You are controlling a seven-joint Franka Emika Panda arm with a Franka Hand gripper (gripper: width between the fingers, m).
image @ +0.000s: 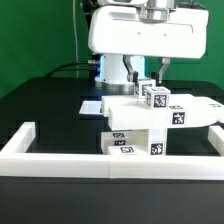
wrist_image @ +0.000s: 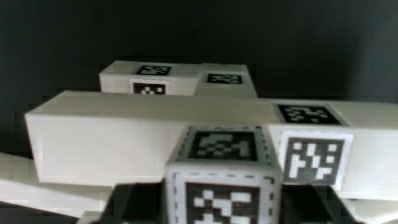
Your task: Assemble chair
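A small square white post [wrist_image: 237, 172] with black-and-white tags on its faces stands on top of the chair's stacked white parts [image: 135, 132]. The post [image: 153, 96] rises near a flat white panel [image: 192, 110] toward the exterior view's right. My gripper [image: 147, 82] comes down from above with one finger on each side of the post. In the wrist view the gripper [wrist_image: 228, 206] has its dark fingers [wrist_image: 135, 206] on either side of the post, closing but not yet shut on it. Beyond it lie a wide white block [wrist_image: 143, 125] and a smaller tagged block [wrist_image: 175, 78].
A long low white border wall [image: 60, 155] runs along the front and up both sides of the black table. The marker board [image: 90, 105] lies flat behind the parts. The robot's white base [image: 120, 40] stands at the back before a green curtain.
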